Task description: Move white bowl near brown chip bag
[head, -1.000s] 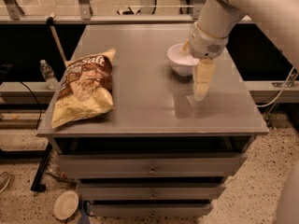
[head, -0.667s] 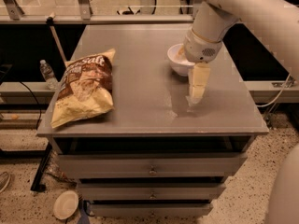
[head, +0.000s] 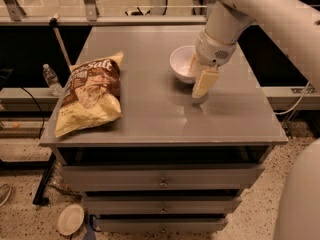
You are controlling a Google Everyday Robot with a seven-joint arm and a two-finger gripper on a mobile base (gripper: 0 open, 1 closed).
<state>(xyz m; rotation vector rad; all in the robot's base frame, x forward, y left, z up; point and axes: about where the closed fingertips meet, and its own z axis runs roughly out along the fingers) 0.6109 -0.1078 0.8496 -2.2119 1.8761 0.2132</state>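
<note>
The white bowl [head: 180, 64] is small, round and glossy, and sits at the back middle of the grey table [head: 150, 119]. My gripper [head: 198, 76] comes down from the upper right onto the bowl's right rim, with one finger inside the bowl and the other finger [head: 205, 82] outside it, closing on the rim. The brown chip bag [head: 91, 91] lies flat near the table's left front edge, pale yellow with a brown panel and "Salt" lettering. The bowl is about a bag's width to the right of the bag.
The table tops a drawer cabinet [head: 162, 184]. A water bottle [head: 50, 79] stands on a ledge to the left. A flat white plate [head: 70, 219] lies on the floor at the lower left. A rail [head: 100, 20] runs behind the table.
My gripper and the white bowl have moved together a little to the left, toward the chip bag. The bag has not moved.
</note>
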